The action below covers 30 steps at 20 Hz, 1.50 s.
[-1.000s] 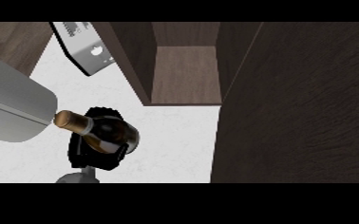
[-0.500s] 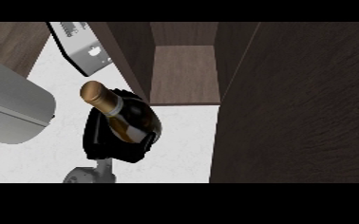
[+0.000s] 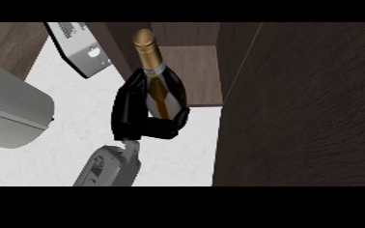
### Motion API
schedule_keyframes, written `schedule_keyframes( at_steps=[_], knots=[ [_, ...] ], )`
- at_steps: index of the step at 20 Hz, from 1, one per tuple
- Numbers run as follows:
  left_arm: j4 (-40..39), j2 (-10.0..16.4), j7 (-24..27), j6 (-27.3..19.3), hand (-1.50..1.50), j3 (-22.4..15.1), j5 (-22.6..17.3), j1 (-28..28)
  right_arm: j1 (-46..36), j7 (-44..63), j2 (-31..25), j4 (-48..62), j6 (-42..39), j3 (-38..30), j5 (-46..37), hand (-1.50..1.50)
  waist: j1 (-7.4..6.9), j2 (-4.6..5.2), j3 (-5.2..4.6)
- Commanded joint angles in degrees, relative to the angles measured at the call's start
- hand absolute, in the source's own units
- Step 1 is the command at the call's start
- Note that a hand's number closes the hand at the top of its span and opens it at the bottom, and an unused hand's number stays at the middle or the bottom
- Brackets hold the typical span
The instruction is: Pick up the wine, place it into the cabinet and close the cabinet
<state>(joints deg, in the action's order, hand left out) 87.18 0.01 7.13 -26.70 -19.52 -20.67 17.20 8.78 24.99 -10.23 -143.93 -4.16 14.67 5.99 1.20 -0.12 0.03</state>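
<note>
**Sam:** What is the hand doing?

**Me:** On my screen the left hand (image 3: pixel 139 118) is wrapped round the wine bottle (image 3: pixel 160 89). Its black fingers curl along one side of the fat part and the thumb hugs the other side. I see no right hand.

**Sam:** Where is the bottle?

**Me:** It is up off the counter, in the hand. It is dark and shiny, with a gold neck that sticks out past the fingers, away from the arm. The top of the neck shows in front of the cabinet (image 3: pixel 196 77).

**Sam:** What is around the hand?

**Me:** The grey forearm (image 3: pixel 107 166) is just behind it. Under the hand lies the white counter (image 3: pixel 71 96), smooth with faint specks. The cabinet past the fingers is open, and I see a brown wood floor inside. On the thumb side stands a big dark wood panel (image 3: pixel 299 106) with fine lines in it. On the other side, well apart, sits a round grey thing (image 3: pixel 21 111). Further off is a flat silver box (image 3: pixel 82 53) with a little knob.
</note>
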Motion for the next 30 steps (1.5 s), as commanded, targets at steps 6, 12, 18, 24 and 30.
schedule_keyframes(
  at_steps=[6, 12, 18, 24, 30],
  knots=[
    [-10.73, -0.01, 2.51, -6.76, 1.50, -2.04, -0.96, 7.32, 3.16, 4.75, 0.98, -10.50, 0.19, -1.17, 6.46, -1.50, -0.05, 0.04, -0.02],
    [-23.03, -0.01, 10.15, -6.50, 1.50, -3.55, -6.39, 10.70, 0.38, 7.85, 1.74, -10.94, 0.83, 0.53, 5.84, -1.50, 0.39, 0.24, -0.10],
    [-30.95, -0.01, 15.20, -4.03, 1.50, -3.85, -12.40, 12.86, 2.10, 6.13, 1.15, -11.14, -1.04, -3.00, 8.94, -1.50, 0.41, 0.26, -0.06],
    [-36.43, -0.01, 22.03, -1.73, 1.50, -4.15, -19.13, 14.06, 3.05, 6.17, 0.51, -12.05, -2.57, -4.59, 10.31, -1.50, 0.78, 0.26, -0.06],
    [-45.13, -0.01, 24.14, -1.16, 1.50, -3.87, -26.67, 20.88, 1.62, 4.10, 2.48, -7.87, -2.41, -1.74, 7.02, -1.50, 1.16, 0.48, -0.08]
  ],
)
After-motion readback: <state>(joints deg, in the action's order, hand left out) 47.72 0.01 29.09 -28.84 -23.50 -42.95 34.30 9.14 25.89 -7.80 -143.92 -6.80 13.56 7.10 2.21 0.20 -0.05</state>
